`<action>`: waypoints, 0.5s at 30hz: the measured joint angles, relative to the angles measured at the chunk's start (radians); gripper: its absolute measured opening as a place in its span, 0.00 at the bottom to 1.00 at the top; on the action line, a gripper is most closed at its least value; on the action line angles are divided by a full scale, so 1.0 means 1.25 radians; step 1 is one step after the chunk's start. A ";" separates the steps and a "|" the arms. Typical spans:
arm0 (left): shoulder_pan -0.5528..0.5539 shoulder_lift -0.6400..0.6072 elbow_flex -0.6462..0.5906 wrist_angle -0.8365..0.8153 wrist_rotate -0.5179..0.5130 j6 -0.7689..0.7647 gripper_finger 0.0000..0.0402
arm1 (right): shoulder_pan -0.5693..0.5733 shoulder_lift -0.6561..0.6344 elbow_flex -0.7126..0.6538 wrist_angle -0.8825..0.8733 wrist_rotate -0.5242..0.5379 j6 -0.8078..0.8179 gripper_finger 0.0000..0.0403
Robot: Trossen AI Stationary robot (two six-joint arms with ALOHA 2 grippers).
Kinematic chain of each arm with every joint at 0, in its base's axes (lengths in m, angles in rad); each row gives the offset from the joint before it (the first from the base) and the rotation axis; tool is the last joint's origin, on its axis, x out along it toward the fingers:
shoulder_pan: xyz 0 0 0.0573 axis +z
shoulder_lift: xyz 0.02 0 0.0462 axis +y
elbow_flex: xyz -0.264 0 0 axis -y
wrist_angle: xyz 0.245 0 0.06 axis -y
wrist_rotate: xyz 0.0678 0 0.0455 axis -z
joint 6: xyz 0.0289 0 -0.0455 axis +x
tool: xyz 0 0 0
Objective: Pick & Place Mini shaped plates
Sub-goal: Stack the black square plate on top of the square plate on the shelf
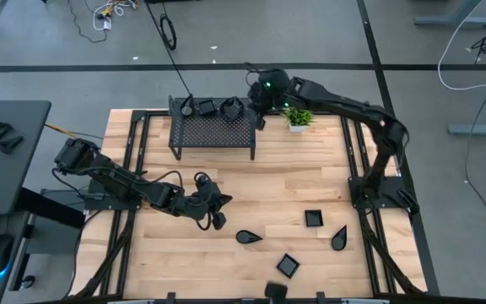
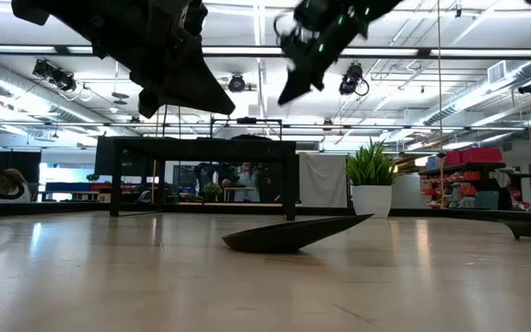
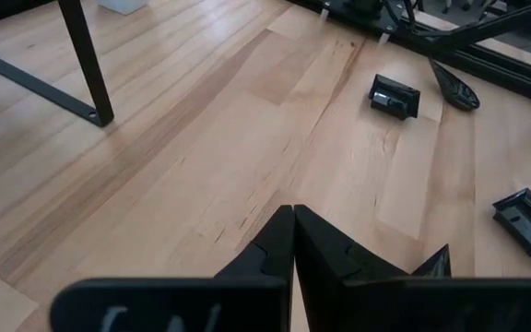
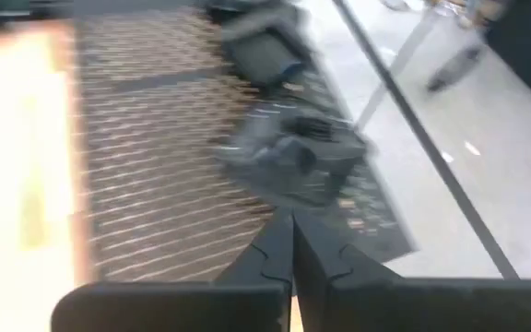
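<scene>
Both grippers were clenched with nothing between their fingers. The left gripper [image 1: 218,218] hung over the middle of the pale wooden tabletop [image 1: 302,181], left of centre, its dark fingers pressed together in the left wrist view [image 3: 293,242]. The right gripper [image 1: 258,118] hovered at the right end of the black mesh metal rack [image 1: 213,133] by the tabletop's far edge, fingers likewise shut [image 4: 291,244]. On the rack's far side lay a few small glossy black dishes [image 1: 228,107]. Four more lay toward the near right part of the tabletop: a teardrop dish [image 1: 248,237], a square dish [image 1: 313,219], a second teardrop dish [image 1: 339,239] and another square dish [image 1: 288,266] nearest the front edge. A small green potted plant [image 1: 299,119] stood right of the rack.
</scene>
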 joint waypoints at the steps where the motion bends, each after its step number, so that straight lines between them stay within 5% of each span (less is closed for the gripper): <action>1: 0.000 0.000 0.000 0.001 0.000 0.000 0.04 | 0.015 -0.021 0.000 -0.020 -0.004 -0.007 0.01; 5: 0.000 0.000 0.000 0.017 0.006 0.007 0.04 | 0.108 -0.142 -0.098 -0.044 -0.027 -0.045 0.01; 15: 0.000 0.000 0.000 0.038 -0.007 0.045 0.04 | 0.468 -0.520 -0.583 0.145 -0.035 0.054 0.01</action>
